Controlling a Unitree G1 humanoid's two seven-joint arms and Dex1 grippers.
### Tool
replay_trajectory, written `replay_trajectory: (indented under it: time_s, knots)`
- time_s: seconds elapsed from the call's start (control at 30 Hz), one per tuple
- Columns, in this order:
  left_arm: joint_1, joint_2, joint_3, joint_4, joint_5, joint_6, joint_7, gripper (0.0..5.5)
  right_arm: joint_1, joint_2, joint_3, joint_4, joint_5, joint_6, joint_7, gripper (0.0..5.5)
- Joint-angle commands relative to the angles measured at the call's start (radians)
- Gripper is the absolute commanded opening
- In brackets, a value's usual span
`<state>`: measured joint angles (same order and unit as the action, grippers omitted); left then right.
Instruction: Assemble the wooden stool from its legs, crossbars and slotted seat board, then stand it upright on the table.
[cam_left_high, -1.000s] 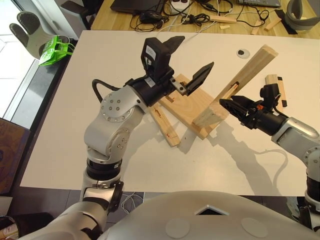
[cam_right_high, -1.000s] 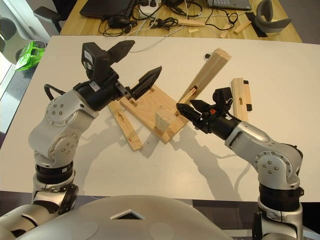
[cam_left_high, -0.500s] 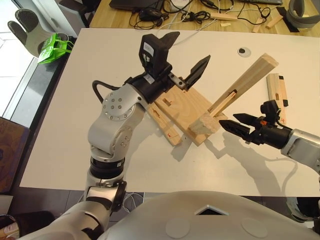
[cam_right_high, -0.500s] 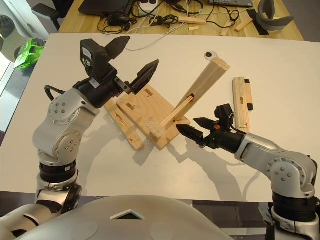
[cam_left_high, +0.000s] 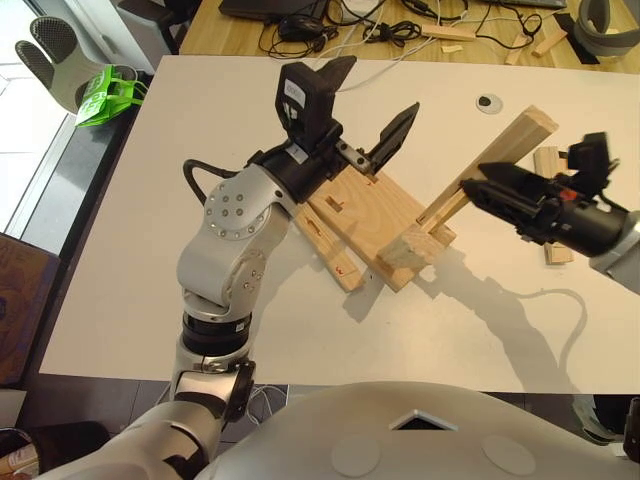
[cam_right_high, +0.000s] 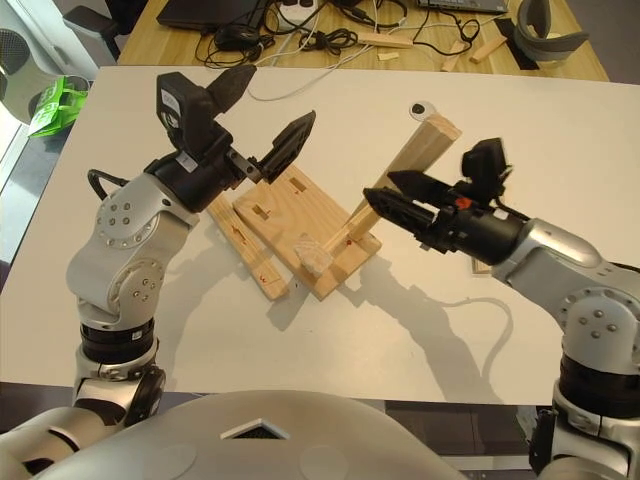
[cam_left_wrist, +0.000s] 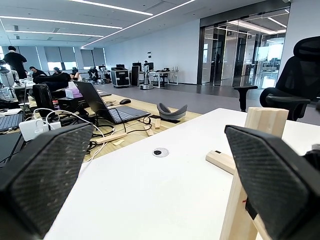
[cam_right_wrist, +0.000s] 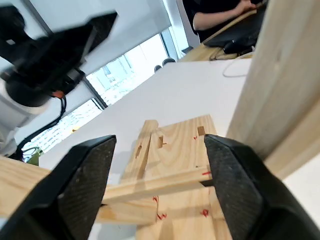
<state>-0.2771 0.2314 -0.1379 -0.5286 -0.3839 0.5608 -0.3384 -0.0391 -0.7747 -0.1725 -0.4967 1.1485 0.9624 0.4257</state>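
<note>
Lifting clear of the desk (cam_left_high: 150, 250), my right fingers (cam_left_high: 503, 182) now hang at 3 o'clock of the seat board (cam_left_high: 372, 212), level with the middle of the tilted leg (cam_left_high: 497, 152). Half a second ago they sat lower at 4 o'clock, already well above the desk top. They are partly closed, still closing, and hold nothing, with the tips aimed at the leg and close to it; I cannot tell whether they touch. My left fingers (cam_left_high: 397, 122) have barely shifted and are spread wide and empty, above the board's 11 o'clock edge. The board lies flat where it was. The leg has kept its tilt, foot at the board's 4 o'clock corner and top toward 2 o'clock.

A thin crossbar (cam_left_high: 447, 205) runs from the leg's slot down toward the board. A second leg (cam_left_high: 328, 243) lies flat along the board's 8 o'clock edge, touching it. A third leg (cam_left_high: 545, 157) lies on the desk at 3 o'clock, partly hidden behind my right arm. The tilted leg stands between my right fingers and the board's middle.

The desk is white, with a small round grommet (cam_left_high: 487, 103) at 1 o'clock and a green bag (cam_left_high: 110, 97) off its 10 o'clock edge. Beyond it at 12 o'clock, a wooden desk (cam_left_high: 215, 35) carries a laptop (cam_left_high: 265, 10), cables (cam_left_high: 380, 35) and wood offcuts (cam_left_high: 445, 38). The left wrist view looks into an open office with glass doors and ceiling light strips.
</note>
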Motion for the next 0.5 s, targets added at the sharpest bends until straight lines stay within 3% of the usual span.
replay_trajectory:
  time_s: [0.03,0.17,0.23,0.37,0.5]
  knots:
    - [-0.013,0.004,0.005,-0.004,0.000,0.013,-0.001,4.85,-0.010,-0.085,0.153,0.020,-0.167,0.033,0.067,2.48]
    - [-0.026,-0.008,0.001,0.002,0.003,0.018,0.010,4.85,-0.076,-0.090,0.322,0.042,-0.344,0.009,0.103,1.71]
    - [-0.031,-0.011,0.002,0.006,0.004,0.018,0.013,4.85,-0.086,-0.074,0.330,0.042,-0.374,-0.021,0.119,1.39]
    - [-0.025,-0.020,0.001,0.014,0.013,0.008,0.023,4.85,-0.099,-0.013,0.216,0.028,-0.358,-0.149,0.168,0.56]
    - [-0.028,-0.043,-0.007,0.029,0.025,-0.010,0.040,4.85,-0.194,0.089,0.056,0.048,-0.245,-0.164,0.104,0.56]
